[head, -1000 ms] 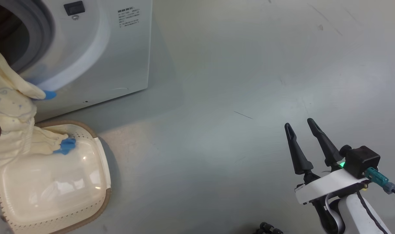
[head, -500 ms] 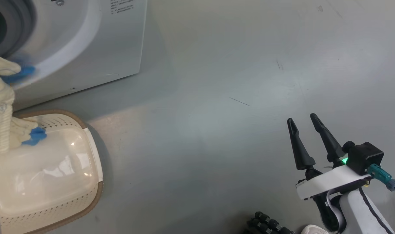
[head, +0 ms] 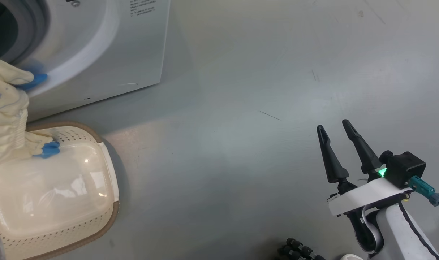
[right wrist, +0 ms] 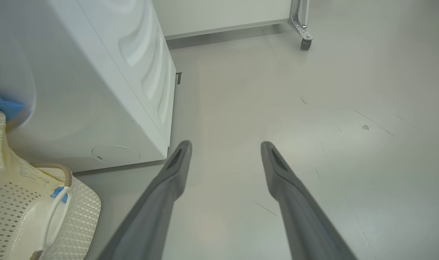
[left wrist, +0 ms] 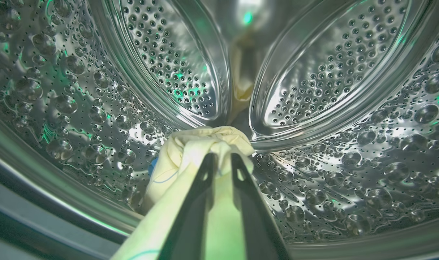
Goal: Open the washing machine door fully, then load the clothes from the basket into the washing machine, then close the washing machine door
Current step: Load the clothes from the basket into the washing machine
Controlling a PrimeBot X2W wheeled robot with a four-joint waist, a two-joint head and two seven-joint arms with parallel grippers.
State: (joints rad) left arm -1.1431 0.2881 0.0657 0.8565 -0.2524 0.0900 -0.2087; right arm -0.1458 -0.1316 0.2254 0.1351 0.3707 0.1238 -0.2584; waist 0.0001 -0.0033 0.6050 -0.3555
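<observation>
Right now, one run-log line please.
left hand: pinching pale cream-yellow garment inside perforated steel drum | right hand: open, empty, above grey floor

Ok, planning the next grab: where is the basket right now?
Head view, lower left: the basket sits on the floor just in front of the washing machine, with clothes trailing up from it.

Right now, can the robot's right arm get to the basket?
Maybe, but it's a stretch. The right gripper is open and empty, with bare floor between it and the basket. The basket sits far over on the robot's left, so the robot might have to turn.
</observation>
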